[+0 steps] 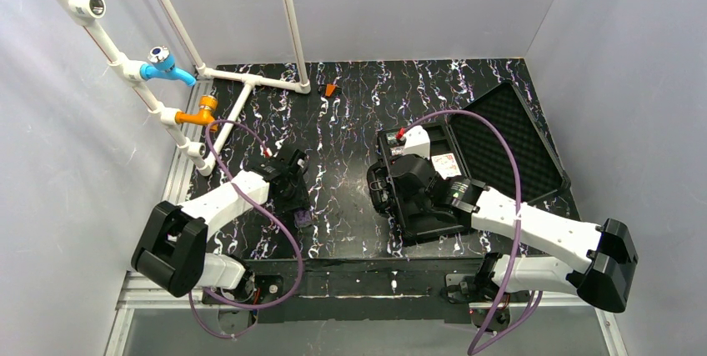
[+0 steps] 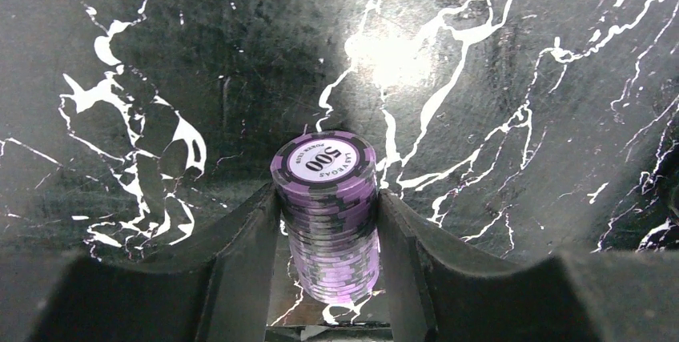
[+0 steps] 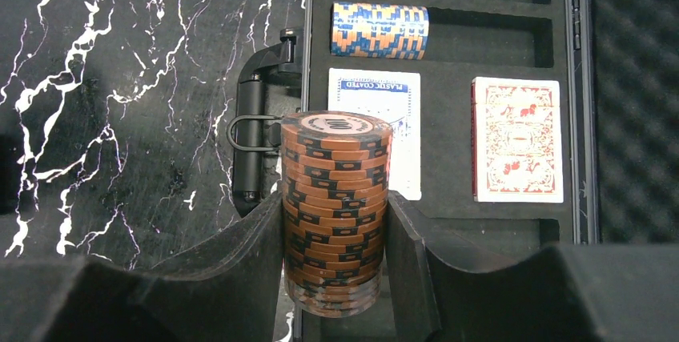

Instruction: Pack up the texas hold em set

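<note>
A purple chip stack (image 2: pixel 324 222) stands upright on the black marble table (image 2: pixel 520 78). My left gripper (image 2: pixel 328 194) is shut on it, one finger against each side. Seen from above, that gripper (image 1: pixel 293 193) sits left of centre with the purple stack (image 1: pixel 303 219) just below it. My right gripper (image 3: pixel 335 202) is shut on a brown chip stack (image 3: pixel 336 158), held nearly on its side over the near left edge of the open black case (image 3: pixel 448 222). Inside the case lie a blue-white deck (image 3: pixel 400 110), a red deck (image 3: pixel 517 139) and two chip stacks (image 3: pixel 380 31) on their sides.
The case's handle (image 3: pixel 248 142) juts out to the left and its foam-lined lid (image 1: pixel 508 135) lies open to the right. A white pipe frame (image 1: pixel 167 81) with blue and orange fittings stands at the back left. A small orange piece (image 1: pixel 331 89) lies near the back wall.
</note>
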